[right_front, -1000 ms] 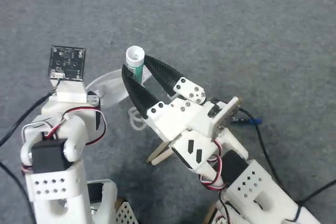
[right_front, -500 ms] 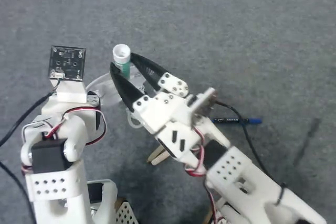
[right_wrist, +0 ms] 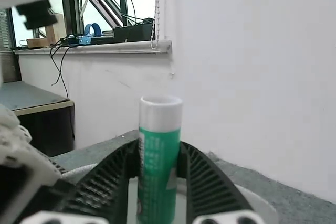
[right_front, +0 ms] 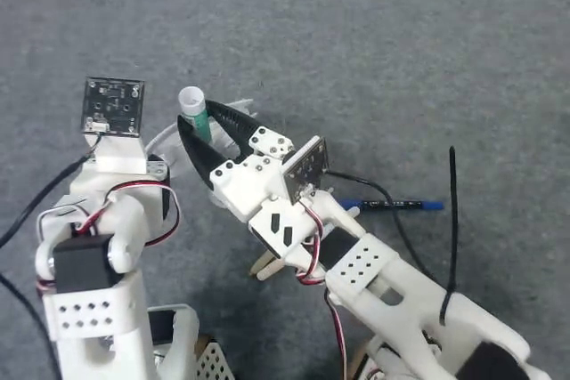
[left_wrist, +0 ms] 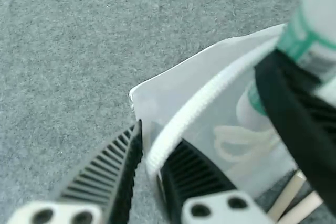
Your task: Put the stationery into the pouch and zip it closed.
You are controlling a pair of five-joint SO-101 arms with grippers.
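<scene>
My right gripper (right_front: 197, 116) pinches the glue stick (right_front: 191, 101) upright over the pouch (left_wrist: 178, 85) mouth, left gripper (left_wrist: 148, 148) pinching its rim. If that rim slips, the stick probably lands on the table (right_front: 445, 68).

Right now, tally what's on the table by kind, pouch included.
glue stick: 1
pen: 1
wooden sticks: 2
white looped item, inside the pouch: 1
pouch: 1
Total: 6

surface: grey carpet (right_front: 401, 60) | wall: white (right_wrist: 252, 66) | window (right_wrist: 113, 3) | sill (right_wrist: 121, 47): cables
</scene>
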